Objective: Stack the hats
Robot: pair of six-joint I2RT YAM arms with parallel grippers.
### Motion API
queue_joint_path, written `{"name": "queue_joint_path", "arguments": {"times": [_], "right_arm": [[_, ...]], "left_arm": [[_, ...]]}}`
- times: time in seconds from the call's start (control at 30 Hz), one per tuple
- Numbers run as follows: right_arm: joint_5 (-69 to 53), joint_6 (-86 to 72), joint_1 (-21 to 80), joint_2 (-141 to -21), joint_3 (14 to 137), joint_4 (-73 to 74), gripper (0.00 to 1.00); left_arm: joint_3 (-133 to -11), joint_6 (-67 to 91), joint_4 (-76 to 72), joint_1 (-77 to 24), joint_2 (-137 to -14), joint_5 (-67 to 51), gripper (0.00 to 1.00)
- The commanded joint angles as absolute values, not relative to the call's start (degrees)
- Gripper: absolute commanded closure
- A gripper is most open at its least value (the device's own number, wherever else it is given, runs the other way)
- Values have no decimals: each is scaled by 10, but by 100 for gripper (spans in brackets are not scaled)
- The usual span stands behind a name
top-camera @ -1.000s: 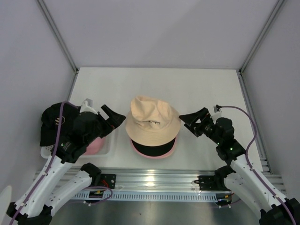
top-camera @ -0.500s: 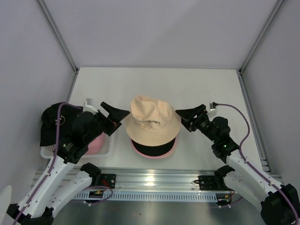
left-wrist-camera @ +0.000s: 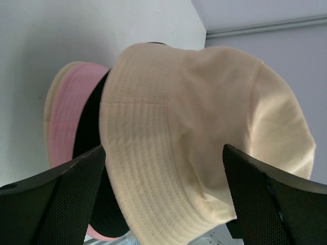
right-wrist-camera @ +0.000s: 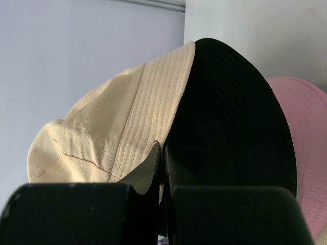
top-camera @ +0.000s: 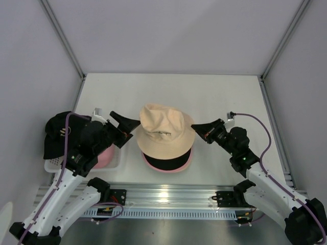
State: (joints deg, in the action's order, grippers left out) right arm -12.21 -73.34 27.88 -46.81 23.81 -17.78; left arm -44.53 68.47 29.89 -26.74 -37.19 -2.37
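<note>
Three hats are stacked mid-table: a cream hat (top-camera: 164, 128) on top, a black hat (top-camera: 171, 159) under it, a pink hat (top-camera: 176, 169) at the bottom. My right gripper (top-camera: 196, 127) is shut on the cream hat's right brim; in the right wrist view its tips (right-wrist-camera: 162, 148) pinch the cream hat (right-wrist-camera: 102, 127) edge, next to the black hat (right-wrist-camera: 230, 132) and pink hat (right-wrist-camera: 306, 132). My left gripper (top-camera: 129, 126) stands open at the left brim. In the left wrist view the left gripper (left-wrist-camera: 163, 204) straddles the cream hat (left-wrist-camera: 204, 117), without touching it.
A white tray (top-camera: 116, 162) sits at the left under my left arm, with a pink rounded thing (top-camera: 104, 158) in it and a black hat (top-camera: 53, 135) at its left end. Enclosure walls close in both sides. A metal rail (top-camera: 168, 196) runs along the near edge.
My right gripper has moved left onto the cream hat's brim and shut on it. My left gripper has edged closer to the hat's left brim, still open.
</note>
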Motion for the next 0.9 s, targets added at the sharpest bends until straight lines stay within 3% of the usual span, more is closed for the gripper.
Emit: {"name": "queue_joint_path", "arguments": {"times": [0.0,0.23,0.43,0.63,0.73,0.77,0.8,0.87], "right_arm": [[-119,-706,294,-477,249,-187,100],[-128,-685,300,-477,226,-207,100],[-126,-674,300,-475,228,-214,100],[-125,-671,301,-475,227,-209,100],[-120,-671,301,-472,227,-205,100],[-120,-668,301,-468,227,-200,100],[-119,-662,301,-466,230,-195,100],[-114,-650,303,-452,235,-171,100]], "left_arm": [[-412,719,278,-220,-360,-67,2],[-321,769,205,-192,-315,-110,8],[-283,802,124,-192,-329,-135,24],[-286,808,48,-192,-376,-173,48],[-294,795,46,-192,-384,-175,73],[-298,779,52,-192,-381,-172,91],[-301,767,55,-192,-379,-166,98],[-314,723,54,-192,-363,-163,99]]}}
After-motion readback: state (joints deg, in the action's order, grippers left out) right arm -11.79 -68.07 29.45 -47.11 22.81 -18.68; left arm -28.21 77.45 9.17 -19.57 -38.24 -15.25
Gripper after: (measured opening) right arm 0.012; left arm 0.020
